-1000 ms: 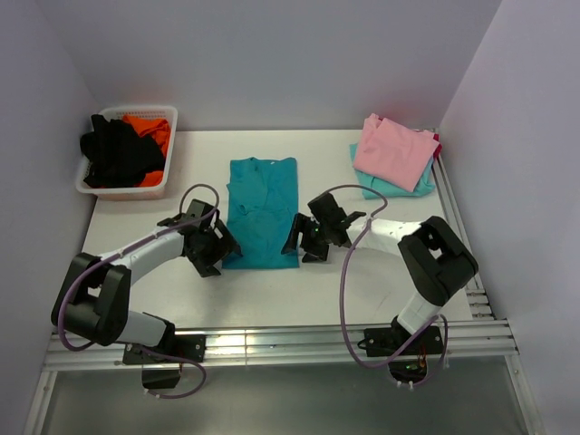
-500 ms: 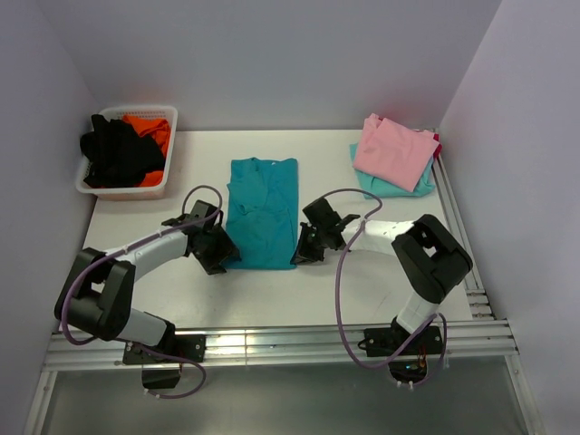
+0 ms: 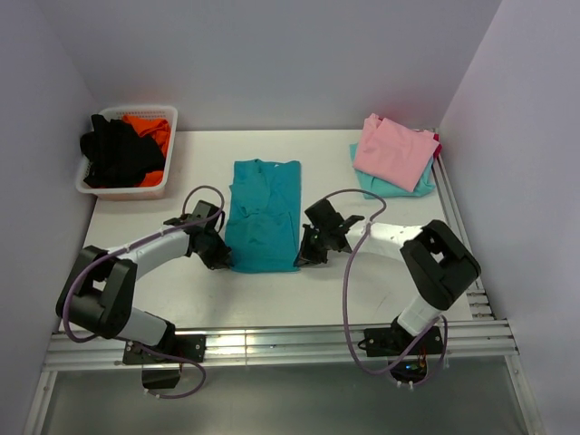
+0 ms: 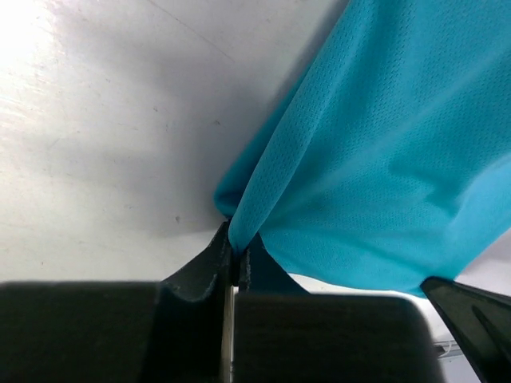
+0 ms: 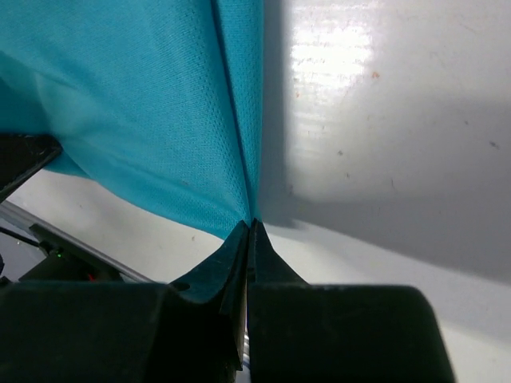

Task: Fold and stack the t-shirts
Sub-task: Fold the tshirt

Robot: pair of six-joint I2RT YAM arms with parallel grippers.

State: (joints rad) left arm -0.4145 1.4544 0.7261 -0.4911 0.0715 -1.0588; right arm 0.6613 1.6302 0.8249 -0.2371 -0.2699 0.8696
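End effectors [image 4: 237, 249] [image 5: 249, 229] pinch teal t-shirt [image 3: 263, 213]; near corners — seemingly.

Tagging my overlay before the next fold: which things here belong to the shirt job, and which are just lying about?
Job: teal shirt, its near corners pinched by the left pincer and right pincer; pink shirt folded on top of the aqua shirt.
Also job, most likely: white basket holding black clothes and orange clothes, untouched.
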